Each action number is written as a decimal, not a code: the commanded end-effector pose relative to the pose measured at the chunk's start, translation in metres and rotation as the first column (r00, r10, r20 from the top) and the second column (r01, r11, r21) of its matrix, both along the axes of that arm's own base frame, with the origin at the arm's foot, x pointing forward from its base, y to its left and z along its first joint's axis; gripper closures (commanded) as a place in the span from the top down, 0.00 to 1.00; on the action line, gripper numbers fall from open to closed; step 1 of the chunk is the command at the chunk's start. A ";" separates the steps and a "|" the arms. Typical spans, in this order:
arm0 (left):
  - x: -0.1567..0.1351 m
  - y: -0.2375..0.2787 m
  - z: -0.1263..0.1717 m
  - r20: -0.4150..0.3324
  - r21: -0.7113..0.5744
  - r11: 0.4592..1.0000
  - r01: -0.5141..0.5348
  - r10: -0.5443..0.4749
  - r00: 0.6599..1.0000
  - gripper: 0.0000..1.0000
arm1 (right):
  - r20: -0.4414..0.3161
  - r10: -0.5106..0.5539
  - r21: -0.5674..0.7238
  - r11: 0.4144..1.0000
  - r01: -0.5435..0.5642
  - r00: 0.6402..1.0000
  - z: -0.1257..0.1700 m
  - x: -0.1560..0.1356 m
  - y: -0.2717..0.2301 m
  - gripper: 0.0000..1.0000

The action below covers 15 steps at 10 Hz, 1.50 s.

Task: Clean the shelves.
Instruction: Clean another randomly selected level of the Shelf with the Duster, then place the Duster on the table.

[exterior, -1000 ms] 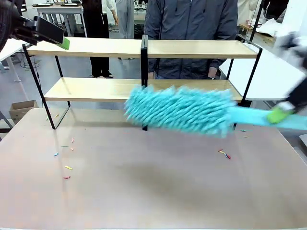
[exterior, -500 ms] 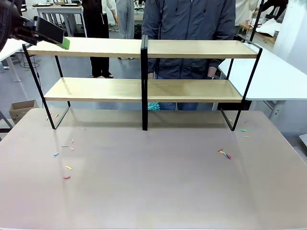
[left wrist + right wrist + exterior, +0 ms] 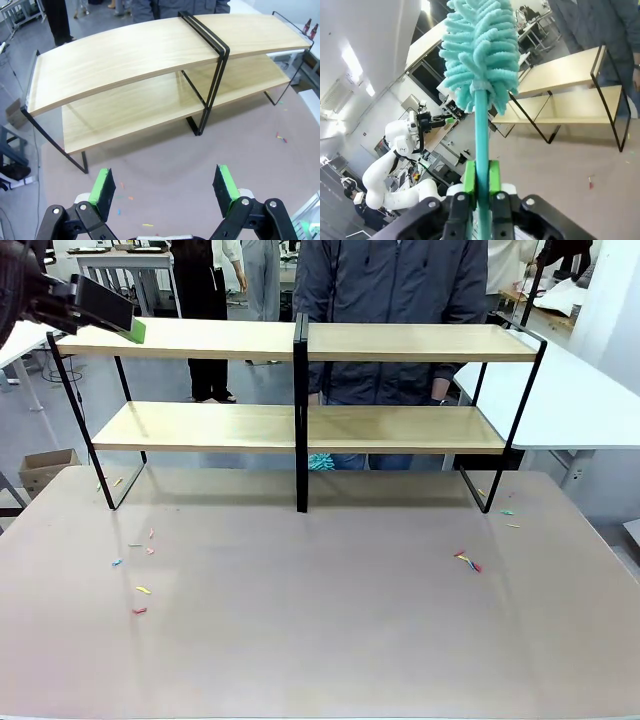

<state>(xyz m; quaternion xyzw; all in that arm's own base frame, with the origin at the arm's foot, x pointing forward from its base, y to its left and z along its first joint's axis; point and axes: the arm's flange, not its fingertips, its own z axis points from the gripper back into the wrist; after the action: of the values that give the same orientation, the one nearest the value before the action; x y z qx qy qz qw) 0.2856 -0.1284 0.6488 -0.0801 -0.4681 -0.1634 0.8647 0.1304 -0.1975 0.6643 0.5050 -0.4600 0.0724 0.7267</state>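
Note:
The shelves (image 3: 300, 425) stand at the far side of the beige tabletop, two light wooden boards on a thin black frame with a central upright; both boards look bare. They also lie below my left gripper (image 3: 164, 185), which is open with nothing between its green pads. From the front, that gripper (image 3: 125, 320) hovers by the top board's left end. My right gripper (image 3: 481, 177) is shut on the handle of a teal fluffy duster (image 3: 477, 45), held upright well away from the shelves (image 3: 565, 70).
A person (image 3: 395, 280) stands close behind the rack. Small coloured scraps (image 3: 140, 590) lie on the tabletop (image 3: 320, 640) at left, with more scraps (image 3: 467, 561) at right. A white table (image 3: 570, 400) stands at right. A small teal tuft (image 3: 318, 462) shows under the lower board.
A second ago the duster lay blurred across the front of the lower board, coming in from the right. It has since left the front view. The left gripper has not moved.

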 end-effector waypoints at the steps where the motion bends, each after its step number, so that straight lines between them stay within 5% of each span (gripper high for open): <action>1: 0.001 0.001 0.000 0.004 -0.005 1.000 0.001 -0.001 1.000 1.00 | -0.033 -0.009 0.001 1.000 0.009 0.999 0.010 -0.012 0.002 0.13; 10: 0.000 0.000 0.000 0.000 0.000 1.000 0.000 0.000 1.000 1.00 | -0.045 -0.008 -0.015 1.000 0.007 0.999 0.000 -0.005 0.002 0.13; 11: 0.019 -0.006 -0.008 -0.223 -0.121 0.963 0.241 -0.263 0.939 1.00 | -0.065 0.079 -0.284 0.954 -0.094 0.995 -0.003 -0.018 0.026 0.13; 12: 0.039 -0.004 -0.037 -0.388 -0.234 0.900 0.368 -0.433 0.814 1.00 | -0.110 0.150 -0.435 0.881 -0.184 0.982 -0.027 -0.008 0.062 0.13; 14: 0.062 0.033 -0.098 -0.537 -0.456 0.835 0.307 -0.533 0.654 1.00 | -0.227 0.286 -0.617 0.698 -0.365 0.931 -0.080 0.009 0.111 0.13; 15: 0.071 0.062 -0.136 -0.515 -0.646 0.719 0.254 -0.657 0.550 1.00 | -0.309 0.369 -0.665 0.575 -0.477 0.876 -0.109 0.018 0.131 0.13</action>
<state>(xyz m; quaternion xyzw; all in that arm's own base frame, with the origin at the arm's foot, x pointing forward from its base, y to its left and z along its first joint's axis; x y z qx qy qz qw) 0.3438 -0.1106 0.5277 -0.3784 -0.2293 -0.2490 0.8615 0.1440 -0.0746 0.5757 0.3107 -0.2312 0.3028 0.8708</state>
